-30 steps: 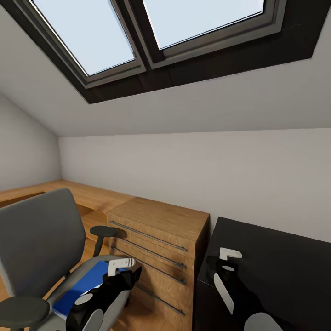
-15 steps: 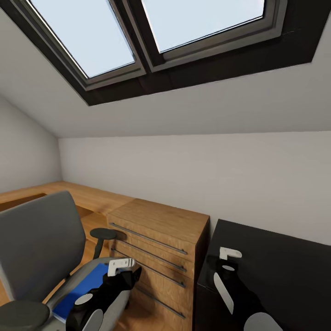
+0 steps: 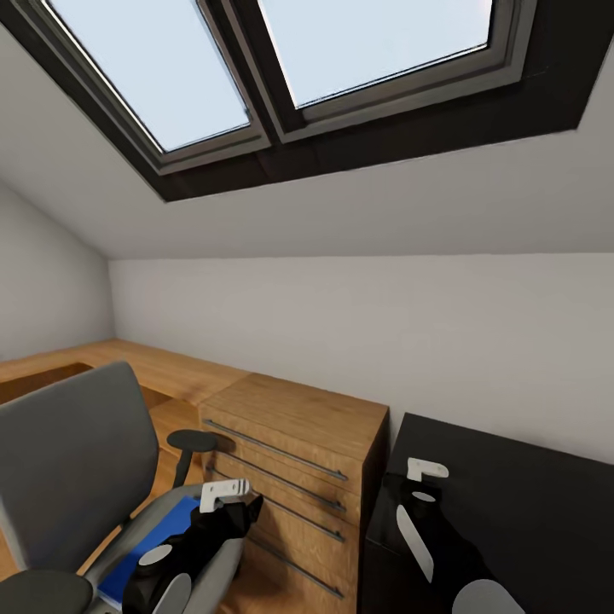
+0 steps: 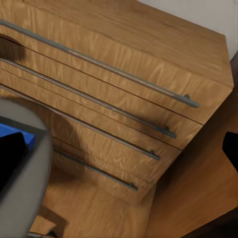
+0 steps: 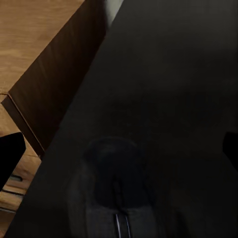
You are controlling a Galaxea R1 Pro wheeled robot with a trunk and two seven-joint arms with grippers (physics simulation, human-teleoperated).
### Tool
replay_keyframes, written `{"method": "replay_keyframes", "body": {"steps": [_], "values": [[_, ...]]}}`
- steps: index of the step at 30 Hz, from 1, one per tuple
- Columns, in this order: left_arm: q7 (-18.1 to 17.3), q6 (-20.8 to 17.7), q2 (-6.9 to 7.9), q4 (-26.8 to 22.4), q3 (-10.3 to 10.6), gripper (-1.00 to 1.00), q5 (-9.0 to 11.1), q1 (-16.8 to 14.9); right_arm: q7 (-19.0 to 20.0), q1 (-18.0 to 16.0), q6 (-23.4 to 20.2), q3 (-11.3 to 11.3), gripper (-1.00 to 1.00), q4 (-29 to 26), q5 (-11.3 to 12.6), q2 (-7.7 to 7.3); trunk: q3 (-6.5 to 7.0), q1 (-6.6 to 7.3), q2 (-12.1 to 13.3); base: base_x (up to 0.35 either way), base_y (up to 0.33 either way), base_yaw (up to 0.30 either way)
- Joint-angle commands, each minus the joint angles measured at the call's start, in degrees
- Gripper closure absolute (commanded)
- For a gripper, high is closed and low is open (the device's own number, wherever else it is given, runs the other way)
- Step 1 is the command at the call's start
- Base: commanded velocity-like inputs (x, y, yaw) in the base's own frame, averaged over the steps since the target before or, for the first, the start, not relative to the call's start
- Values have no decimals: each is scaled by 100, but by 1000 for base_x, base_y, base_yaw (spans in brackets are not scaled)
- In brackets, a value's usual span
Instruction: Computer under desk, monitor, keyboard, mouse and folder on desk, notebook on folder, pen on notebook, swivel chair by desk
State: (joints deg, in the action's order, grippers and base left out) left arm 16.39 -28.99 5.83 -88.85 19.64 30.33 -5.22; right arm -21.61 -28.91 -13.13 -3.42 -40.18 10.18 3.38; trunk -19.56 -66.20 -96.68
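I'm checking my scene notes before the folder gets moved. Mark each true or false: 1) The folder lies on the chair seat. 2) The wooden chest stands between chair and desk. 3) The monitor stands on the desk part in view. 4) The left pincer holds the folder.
1) True: the folder lies on the chair seat.
2) True: the chest stands between chair and desk.
3) False: the desk part in view is bare black top.
4) False: the left pincer hovers over the folder, grasping nothing.

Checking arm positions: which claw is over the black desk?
The right claw, hovering over the glossy black desk. The left claw sits above the swivel chair holding the blue folder.
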Motion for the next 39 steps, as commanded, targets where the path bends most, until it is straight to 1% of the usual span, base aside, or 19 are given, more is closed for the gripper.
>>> {"method": "replay_keyframes", "body": {"steps": [1,2,4,7,8,10,11,13,15,24,39], "values": [[57,-10,4,-6,13,-100,60,-6,-47,-3,-25,-27,-100,-11,45,-4,11,23,37,0,0,0],[57,-10,1,-4,15,-100,60,-6,-46,-2,-21,-27,-100,-18,45,-4,29,45,77,0,0,0],[57,-6,-2,4,20,-100,50,-6,-53,-1,-27,-33,-100,-309,41,-10,65,89,157,0,0,0],[57,-4,-3,6,17,-100,47,-6,-58,35,-39,-33,-100,-570,39,-12,118,155,278,0,0,0],[58,3,2,7,14,-100,44,-6,-67,236,-87,-30,-100,-988,37,-13,136,177,318,0,0,0],[57,5,0,8,14,-100,44,-6,-69,325,-123,-32,-100,-1161,37,-13,172,220,398,0,0,0],[57,6,3,8,13,-100,43,-6,-70,444,-181,-32,-100,-1409,37,-13,190,242,438,0,0,0],[57,7,3,8,13,-100,43,-6,-71,542,-221,-34,-100,-1602,37,-13,226,286,518,0,0,0],[57,7,4,8,13,-100,43,-6,-71,584,-242,-35,-100,-1691,37,-13,262,330,599,0,0,0],[57,7,5,1,13,-100,43,-6,-71,662,-302,-42,-100,-1832,31,0,262,330,599,0,0,0],[57,0,6,-6,13,-100,47,-6,-64,740,-258,-61,-100,-1920,35,34,262,330,599,0,0,0]]}}
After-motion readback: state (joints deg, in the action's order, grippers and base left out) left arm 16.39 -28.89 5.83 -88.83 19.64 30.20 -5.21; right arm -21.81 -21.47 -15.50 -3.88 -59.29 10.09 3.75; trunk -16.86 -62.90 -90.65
